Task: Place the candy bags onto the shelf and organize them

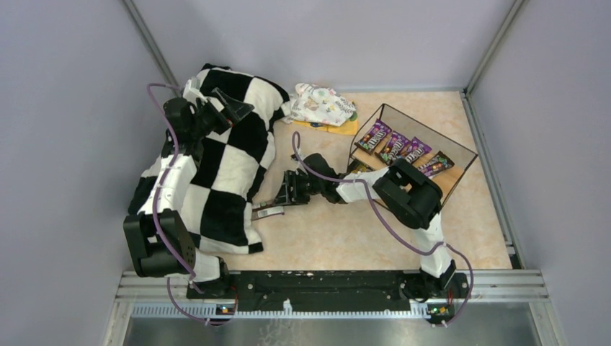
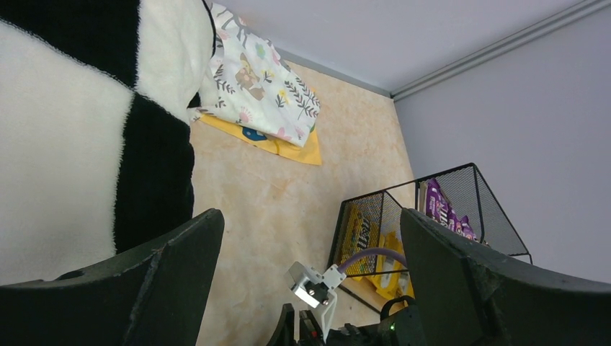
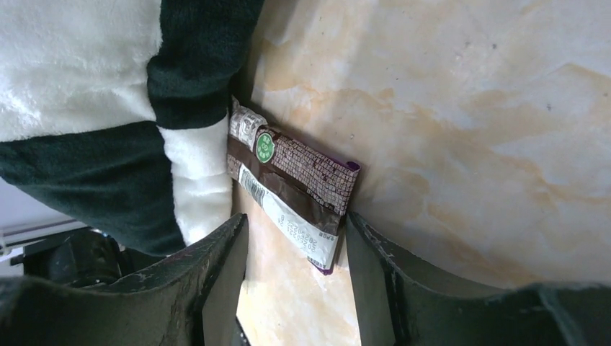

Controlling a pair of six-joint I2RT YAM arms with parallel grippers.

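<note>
The shelf [image 1: 432, 130] stands at the right with several purple candy bags [image 1: 394, 146] in a row on its upper board. In the left wrist view, yellow candy bags [image 2: 360, 234] lie on the lower tier of the shelf [image 2: 339, 231]. One dark brown candy bag [image 3: 295, 191] lies flat on the table against the blanket's edge, and it also shows in the top view [image 1: 268, 211]. My right gripper [image 3: 295, 267] is open, low over the table, with the bag's near end between its fingers. My left gripper [image 1: 230, 108] is open and empty above the blanket.
A black-and-white checkered blanket [image 1: 223, 158] covers the left side of the table. A white floral cloth bundle [image 1: 320, 104] lies on a flat yellow sheet [image 1: 339, 130] at the back. Grey walls enclose the table on three sides.
</note>
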